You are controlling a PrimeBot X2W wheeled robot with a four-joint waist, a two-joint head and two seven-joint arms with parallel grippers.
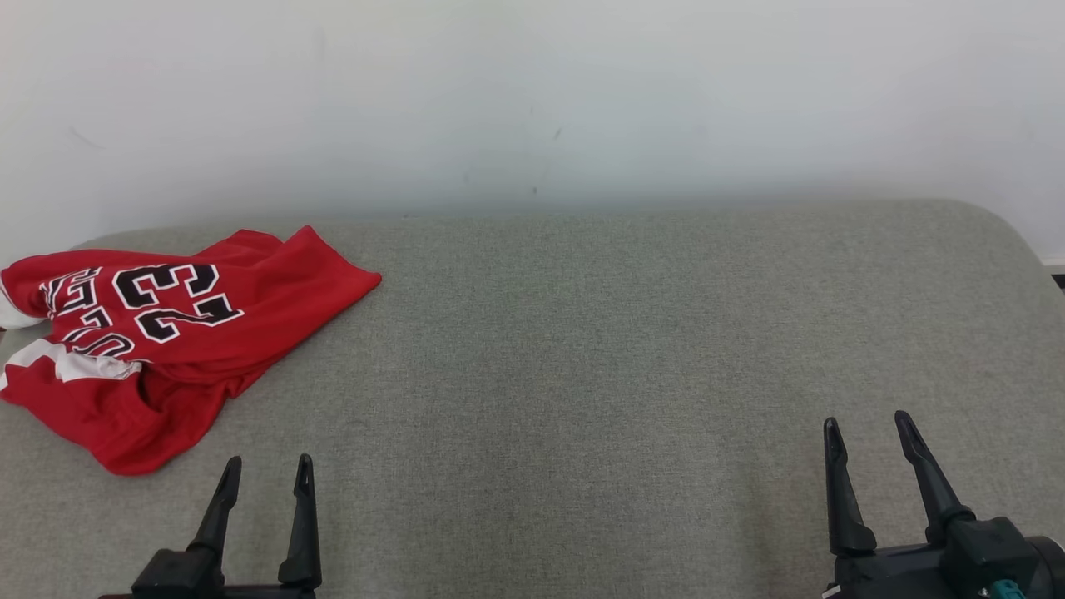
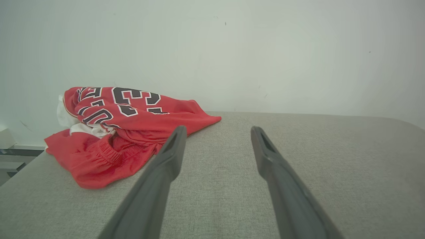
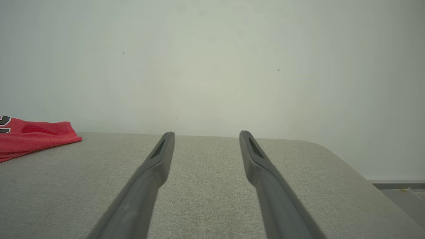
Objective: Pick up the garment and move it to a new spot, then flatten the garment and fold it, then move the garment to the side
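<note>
**Crumpled red jersey at far left; both grippers empty**

A crumpled red basketball jersey with black-and-white numerals and white trim (image 1: pixel 166 349) lies in a heap on the left part of a grey fabric-covered tabletop (image 1: pixel 582 374), close to its left edge, below a plain white wall (image 1: pixel 532 100); the left gripper (image 1: pixel 269 462) hovers at the near edge, just short of the jersey's nearest fold, its jaws wide apart and holding nothing; the right gripper (image 1: pixel 866 420) sits well apart at the near right, jaws likewise apart and empty; by this layout, the first step, picking the garment up, is not yet begun; the next move likely calls for the left arm to reach forward and slightly left, lower onto a raised fold, and close firmly before lifting toward the bare middle.
</note>
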